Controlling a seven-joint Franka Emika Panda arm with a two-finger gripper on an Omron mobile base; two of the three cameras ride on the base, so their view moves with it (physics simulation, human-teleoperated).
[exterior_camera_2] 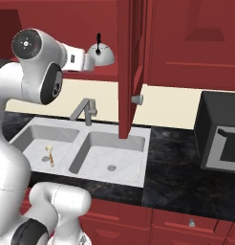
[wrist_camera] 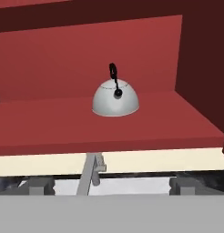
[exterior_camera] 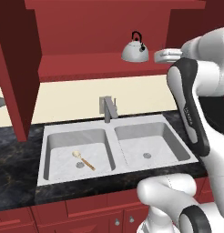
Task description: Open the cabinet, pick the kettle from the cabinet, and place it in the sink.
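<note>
The kettle [exterior_camera: 134, 49] sits upright on the red shelf inside the cabinet [exterior_camera: 86, 63]. Both cabinet doors stand open. My gripper [wrist_camera: 112, 186] is level with the shelf edge, in front of the kettle and not touching it. My fingers [wrist_camera: 38, 185] are spread wide apart and hold nothing. Below the shelf is the sink [exterior_camera: 114, 149], with its faucet [exterior_camera: 108, 108]. A little spoon [exterior_camera: 83, 159] lies in the sink's left basin.

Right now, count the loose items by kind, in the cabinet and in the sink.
Kettle on the cabinet shelf: 1
Wooden-handled spoon in the sink, in the basin without the faucet's spout over it: 1
Total: 2
</note>
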